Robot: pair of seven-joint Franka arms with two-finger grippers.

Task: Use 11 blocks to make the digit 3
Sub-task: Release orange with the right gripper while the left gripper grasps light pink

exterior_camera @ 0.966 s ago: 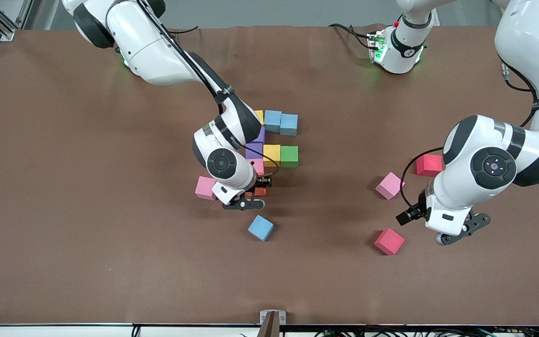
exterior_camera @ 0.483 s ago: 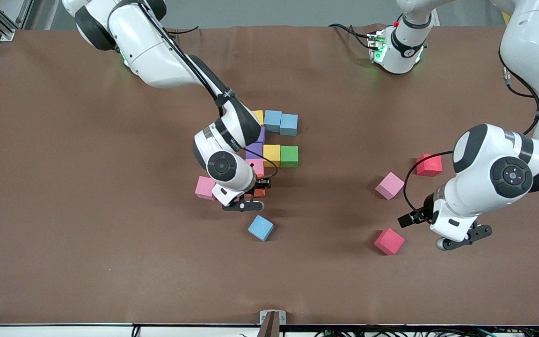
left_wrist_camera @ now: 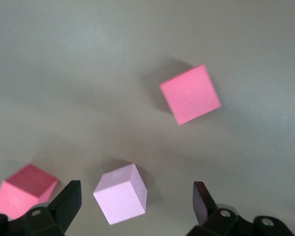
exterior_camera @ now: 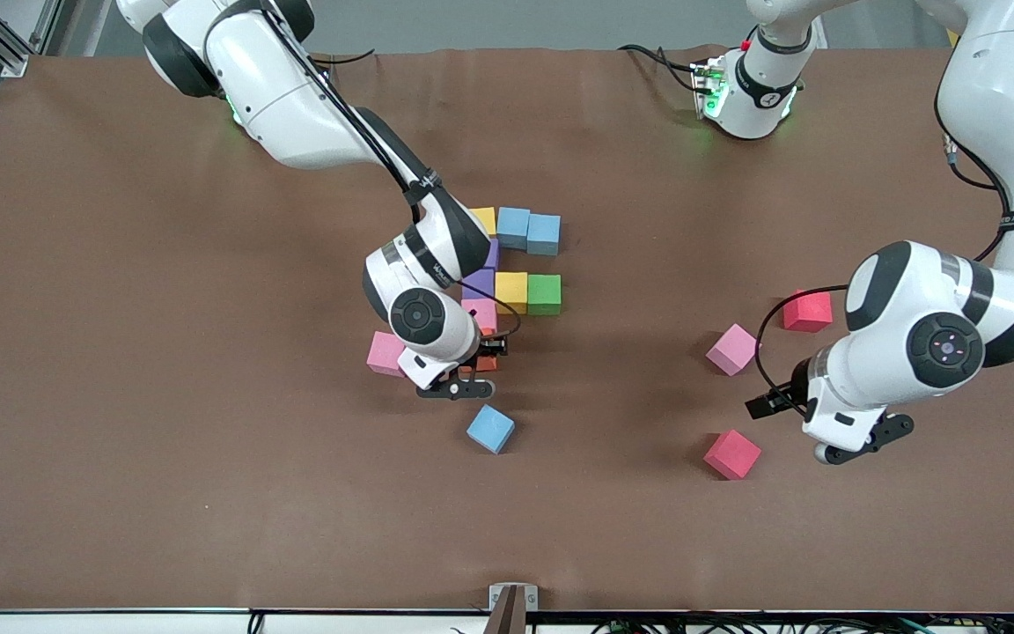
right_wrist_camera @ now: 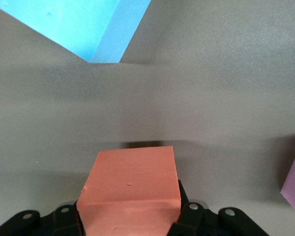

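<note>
The left arm's wrist has swung out and come back a shade toward the loose cubes at its end of the table. The right arm has hardly budged.

Nearest the front camera, a light blue cube (exterior_camera: 490, 429) lies loose at 6 o'clock of the right jaws, and a crimson cube (exterior_camera: 732, 454) sits near the left jaws. The left jaws hang released and wide over bare table (exterior_camera: 208, 493). In the left wrist view they line up on the pale pink cube (exterior_camera: 732, 349). A red cube (exterior_camera: 807, 310) lies at 1 o'clock of that one.

The right jaws are clenched on an orange cube (right_wrist_camera: 130, 184), low at the 6 o'clock foot of the digit 3 (exterior_camera: 511, 292). Another pink cube (exterior_camera: 386, 353) sits close at their 9 o'clock. The figure is unfinished: a top bar and a middle bar run toward 3 o'clock off a spine the arm partly hides.

The danger, as I read it, is a crooked set-down. If the orange cube goes down skewed or pressing the spine's pink cube (exterior_camera: 481, 313), light foam could shove the whole column askew. A wide release could also clip that stray pink cube.

Room is generous at 6 o'clock and between the two arms. Every table edge is well apart from the work.
</note>
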